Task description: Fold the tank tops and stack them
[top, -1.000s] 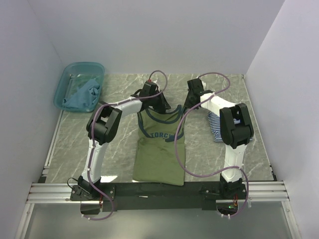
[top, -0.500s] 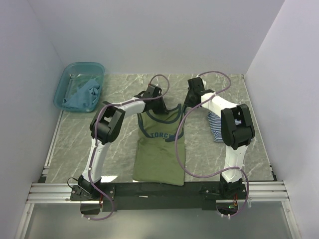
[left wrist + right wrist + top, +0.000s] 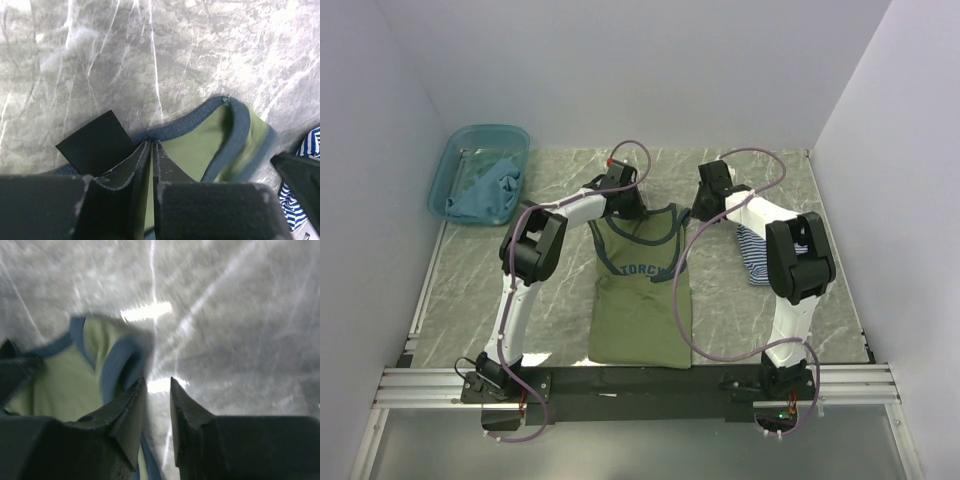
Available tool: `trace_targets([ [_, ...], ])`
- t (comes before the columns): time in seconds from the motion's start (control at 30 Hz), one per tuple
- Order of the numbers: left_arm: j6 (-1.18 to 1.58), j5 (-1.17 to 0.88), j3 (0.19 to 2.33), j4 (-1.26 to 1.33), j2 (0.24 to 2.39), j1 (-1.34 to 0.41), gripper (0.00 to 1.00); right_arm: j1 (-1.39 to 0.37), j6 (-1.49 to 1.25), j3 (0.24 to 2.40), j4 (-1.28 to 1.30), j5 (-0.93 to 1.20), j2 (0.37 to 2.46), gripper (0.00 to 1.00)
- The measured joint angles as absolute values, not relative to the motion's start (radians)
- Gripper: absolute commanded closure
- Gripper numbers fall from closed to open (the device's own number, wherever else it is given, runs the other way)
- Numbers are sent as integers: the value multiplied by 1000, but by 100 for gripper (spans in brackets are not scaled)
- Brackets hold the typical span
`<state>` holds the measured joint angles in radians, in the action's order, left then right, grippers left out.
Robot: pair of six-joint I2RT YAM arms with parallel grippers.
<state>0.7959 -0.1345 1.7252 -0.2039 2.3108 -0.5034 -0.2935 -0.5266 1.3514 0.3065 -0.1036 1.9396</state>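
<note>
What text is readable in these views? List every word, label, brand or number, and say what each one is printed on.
"TORC": dark chest lettering on the olive green tank top, seen from the top camera. A purple cable crosses the right end of the word, so any further letters are hidden.
Nothing else in any of the three views carries readable text.

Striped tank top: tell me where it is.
The striped tank top lies folded on the table's right side in the top view, just right of the olive tank top, partly behind the right arm.
</note>
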Motion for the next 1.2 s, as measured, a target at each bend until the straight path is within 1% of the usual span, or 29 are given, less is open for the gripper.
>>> trace_targets([
  [0.03, 795, -135, 1729, -204, 2313, -503, 87, -294, -529, 1335, 307, -102, 1929, 75],
  [0.07, 793, -135, 1734, -204, 2316, -503, 87, -294, -532, 1317, 305, -98, 1916, 76],
  [0.1, 792, -138, 1737, -200, 2318, -503, 86, -294, -537, 1296, 302, -91, 1900, 76],
  [0.23, 779, -158, 1738, -186, 2319, -503, 77, -294, -550, 1229, 279, -58, 1847, 78],
  [0.3, 776, -171, 1737, -177, 2319, -503, 76, -298, -553, 1222, 263, -39, 1842, 78],
  [0.33, 775, -175, 1737, -174, 2319, -503, 71, -301, -553, 1222, 254, -33, 1842, 78],
  [0.4, 772, -179, 1731, -157, 2315, -501, 68, -310, -553, 1223, 238, -17, 1842, 78],
  [0.43, 774, -178, 1718, -147, 2305, -500, 64, -319, -553, 1226, 232, -12, 1842, 79],
  [0.5, 785, -160, 1647, -125, 2253, -494, 62, -348, -553, 1237, 231, -2, 1842, 80],
  [0.53, 795, -146, 1615, -128, 2218, -489, 61, -368, -553, 1245, 230, 5, 1842, 83],
  [0.7, 856, -33, 1462, -171, 1971, -413, 57, -473, -561, 1293, 212, 51, 1846, 89],
  [0.83, 901, 79, 1377, -218, 1784, -313, 60, -542, -570, 1394, 202, 85, 1901, 90],
  [0.9, 914, 96, 1336, -228, 1740, -262, 63, -562, -578, 1452, 191, 102, 1948, 89],
  [0.93, 922, 95, 1311, -226, 1732, -232, 66, -571, -582, 1478, 185, 110, 1974, 89],
  [1.03, 933, 68, 1256, -235, 1774, -170, 73, -586, -596, 1545, 175, 146, 2053, 88],
  [1.2, 933, -20, 1232, -239, 1927, -152, 79, -587, -616, 1654, 176, 201, 2184, 87],
])
